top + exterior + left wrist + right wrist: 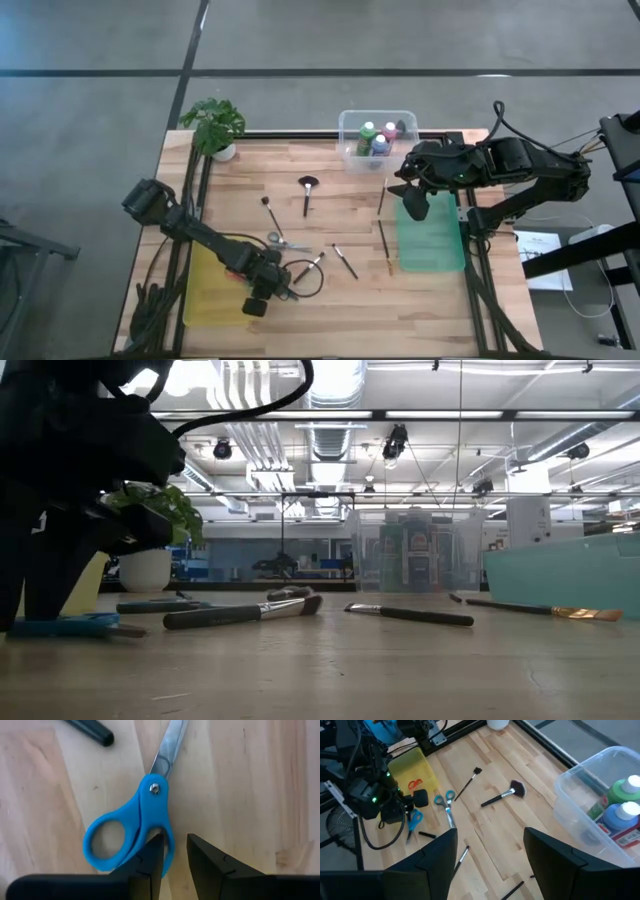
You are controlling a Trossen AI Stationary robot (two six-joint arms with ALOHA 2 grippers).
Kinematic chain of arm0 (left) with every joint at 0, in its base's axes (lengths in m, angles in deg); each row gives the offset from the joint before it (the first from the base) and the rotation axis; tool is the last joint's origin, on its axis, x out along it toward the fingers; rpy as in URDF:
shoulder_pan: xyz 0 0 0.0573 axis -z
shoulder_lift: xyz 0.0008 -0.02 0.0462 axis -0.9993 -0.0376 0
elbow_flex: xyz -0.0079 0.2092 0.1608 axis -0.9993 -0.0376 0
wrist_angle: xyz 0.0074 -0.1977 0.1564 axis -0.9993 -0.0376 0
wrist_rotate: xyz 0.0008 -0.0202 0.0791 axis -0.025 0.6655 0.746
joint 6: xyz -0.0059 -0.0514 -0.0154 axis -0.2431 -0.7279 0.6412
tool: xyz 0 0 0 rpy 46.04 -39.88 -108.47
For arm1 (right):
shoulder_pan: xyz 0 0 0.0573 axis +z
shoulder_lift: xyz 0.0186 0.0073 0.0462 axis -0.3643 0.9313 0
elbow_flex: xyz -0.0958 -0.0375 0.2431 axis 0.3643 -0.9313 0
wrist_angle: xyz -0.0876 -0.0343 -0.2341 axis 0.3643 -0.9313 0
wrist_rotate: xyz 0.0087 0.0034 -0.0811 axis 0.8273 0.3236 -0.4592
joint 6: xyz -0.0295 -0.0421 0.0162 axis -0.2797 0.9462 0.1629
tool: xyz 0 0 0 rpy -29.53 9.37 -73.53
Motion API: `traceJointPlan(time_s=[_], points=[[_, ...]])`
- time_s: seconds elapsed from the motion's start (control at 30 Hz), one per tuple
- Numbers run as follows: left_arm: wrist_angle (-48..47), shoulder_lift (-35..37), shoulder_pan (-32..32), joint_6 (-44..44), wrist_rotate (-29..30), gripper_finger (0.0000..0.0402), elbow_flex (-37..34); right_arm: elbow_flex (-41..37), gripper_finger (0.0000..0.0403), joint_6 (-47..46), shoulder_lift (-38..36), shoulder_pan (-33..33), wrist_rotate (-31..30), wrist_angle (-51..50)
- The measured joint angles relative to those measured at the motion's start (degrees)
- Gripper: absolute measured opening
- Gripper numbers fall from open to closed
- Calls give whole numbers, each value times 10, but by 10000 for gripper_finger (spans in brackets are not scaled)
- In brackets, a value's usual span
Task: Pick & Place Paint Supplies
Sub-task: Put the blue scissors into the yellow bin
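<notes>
While the left gripper (174,857) is hovering low near the table's (440,300) front-left edge, its parted, empty fingers are straddling one handle loop of the blue-handled scissors (135,827) lying flat. Back right, the right gripper (490,857) is hanging partly open beside the clear bin (352,150) of paint bottles (619,815); their labels are unreadable.
</notes>
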Motion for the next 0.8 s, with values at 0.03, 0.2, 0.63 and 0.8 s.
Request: traceJointPlan(time_s=[0.03,0.2,0.63,0.8], points=[[3,0,0,0,3,100,0,0,228,0,0,0,2,0],[8,-1,0,4,28,85,0,0,228,0,0,0,6,0],[-4,36,-16,37,-1,5,-11,0,228,11,0,0,7,0],[-20,125,-62,39,-4,3,11,0,228,13,0,0,7,0]])
